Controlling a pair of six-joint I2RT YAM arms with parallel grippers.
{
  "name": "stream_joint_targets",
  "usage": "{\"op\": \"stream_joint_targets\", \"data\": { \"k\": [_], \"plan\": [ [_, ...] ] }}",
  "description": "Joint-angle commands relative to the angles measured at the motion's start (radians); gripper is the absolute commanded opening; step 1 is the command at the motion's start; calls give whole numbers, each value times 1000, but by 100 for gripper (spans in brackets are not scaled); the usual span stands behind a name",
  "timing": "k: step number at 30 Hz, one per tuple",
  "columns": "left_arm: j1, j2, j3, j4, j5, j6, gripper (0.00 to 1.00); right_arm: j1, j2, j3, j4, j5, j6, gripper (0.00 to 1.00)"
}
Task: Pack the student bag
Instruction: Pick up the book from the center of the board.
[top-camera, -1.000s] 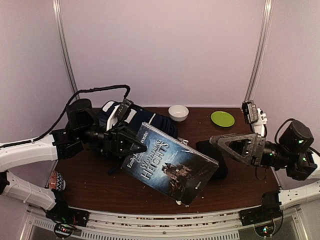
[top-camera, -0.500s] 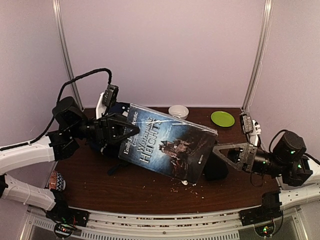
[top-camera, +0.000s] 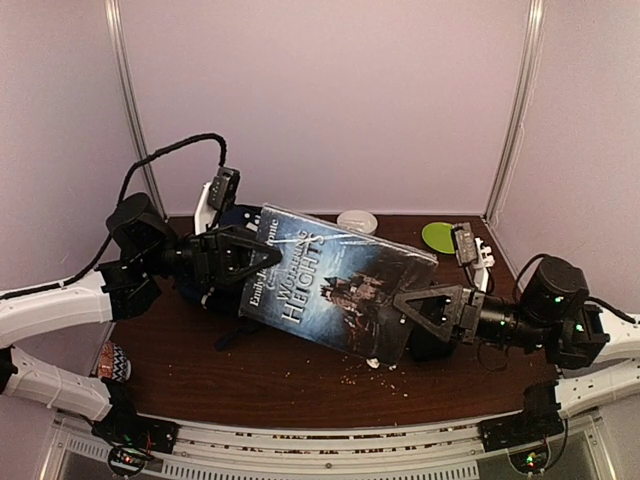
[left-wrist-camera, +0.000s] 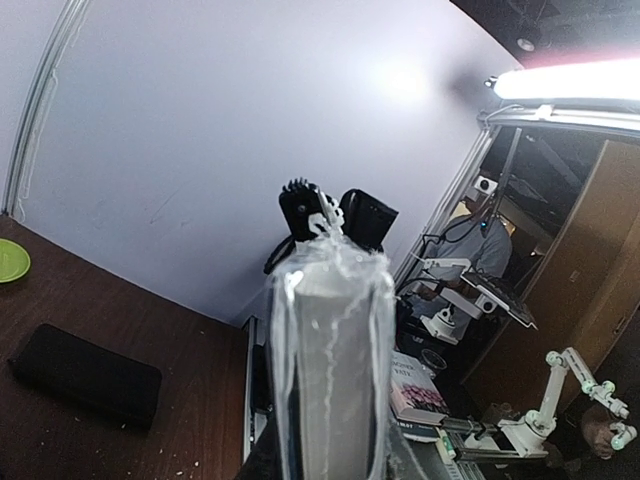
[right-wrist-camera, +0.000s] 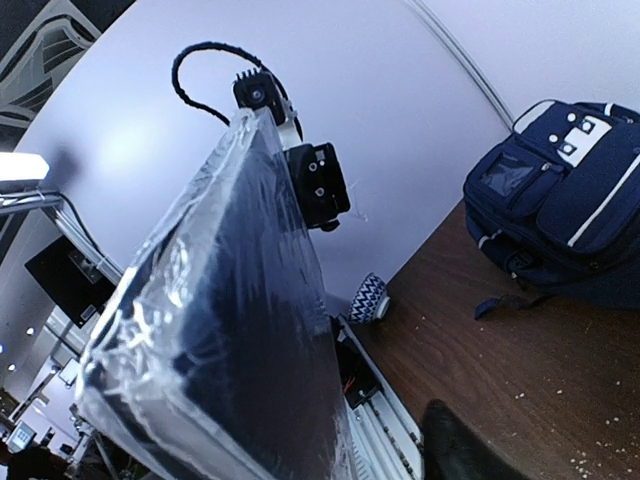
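Observation:
The student bag, navy with white trim, lies on the table; in the top view the left arm and the book hide nearly all of it. A plastic-wrapped "Wuthering Heights" book is held tilted above the table. My left gripper is shut on its top edge, and the book's end stands in the lower middle of the left wrist view. My right gripper straddles the book's right edge. In the right wrist view the book fills the left side. One dark finger stands apart from it, and the other is hidden.
A black flat case lies under the right gripper. A white bowl and a green plate sit at the back. A zigzag-patterned cup stands at the near left edge. Crumbs dot the dark wood table.
The left gripper lifted the book up and back toward the bag. The right arm moved slightly left, its gripper narrowing at the book's right edge.

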Motion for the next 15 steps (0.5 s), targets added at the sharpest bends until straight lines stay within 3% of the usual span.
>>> {"op": "stream_joint_targets", "data": {
  "k": [1,3,4,7,10,13,15],
  "plan": [
    [4,1,66,163,-41,-35,0,2,23,34,103,-44,-5,37],
    [4,6,77,111,-45,-7,0,3,20,32,123,-43,0,15],
    [5,4,82,75,-48,12,8,2,12,32,120,-33,-3,4],
    [16,-18,95,-98,-92,123,59,2,-29,44,48,52,-24,0],
    [37,-83,126,-418,-333,318,94,2,-85,76,-148,262,-48,0],
    [37,-99,195,-729,-645,505,98,0,-93,133,-422,542,-5,0],
    [37,-29,274,-910,-845,588,98,-22,-67,167,-567,646,42,0]
  ]
}}
